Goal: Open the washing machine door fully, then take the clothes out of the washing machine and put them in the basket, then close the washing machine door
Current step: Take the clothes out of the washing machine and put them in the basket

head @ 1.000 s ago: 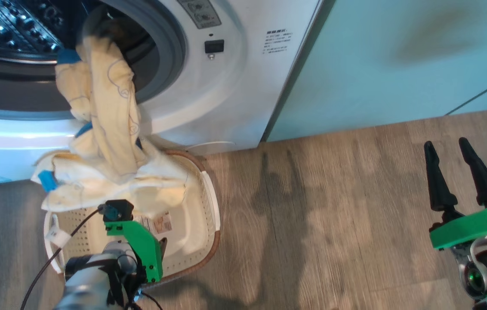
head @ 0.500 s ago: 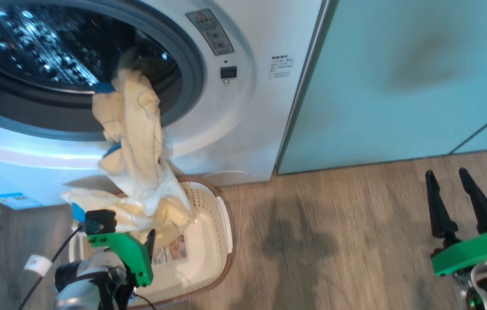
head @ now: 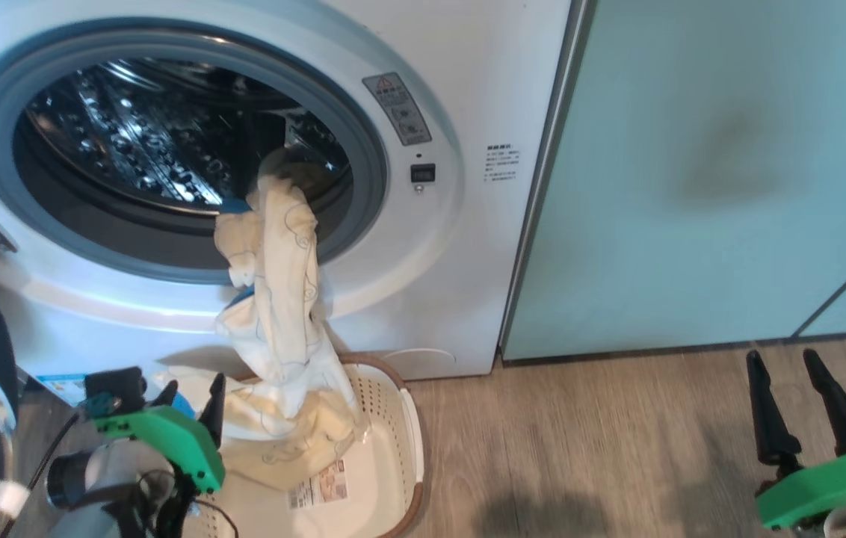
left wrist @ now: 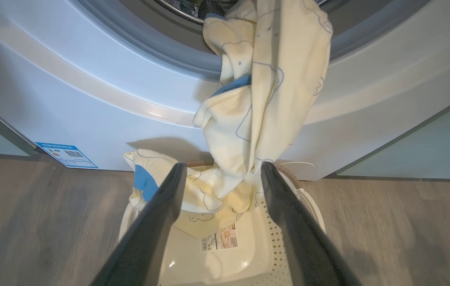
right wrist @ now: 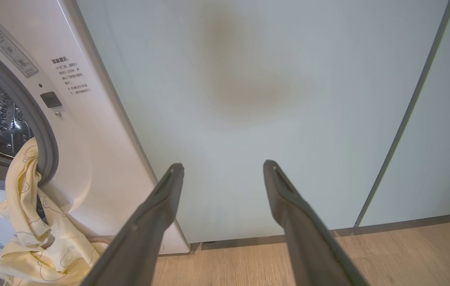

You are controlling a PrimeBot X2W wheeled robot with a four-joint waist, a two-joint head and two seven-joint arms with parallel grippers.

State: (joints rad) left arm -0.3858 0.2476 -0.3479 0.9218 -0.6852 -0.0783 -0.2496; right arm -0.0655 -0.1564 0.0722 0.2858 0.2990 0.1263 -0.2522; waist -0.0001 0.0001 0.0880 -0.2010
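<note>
While the clothes (head: 277, 299) hang from the washing machine (head: 460, 261) drum mouth down into the basket (head: 414, 430) | long axis near vertical | left end effector (left wrist: 223, 165) spread, empty, nearer, clothes straight ahead | right end effector (head: 782, 359) spread, empty, well apart

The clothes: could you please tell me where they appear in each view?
Head view: the clothes hang left of centre, over the grey door seal into the basket.
Left wrist view: clothes from top centre to the middle.
Right wrist view: clothes in the lower left corner.
Shared landmark: that grey door seal.
</note>
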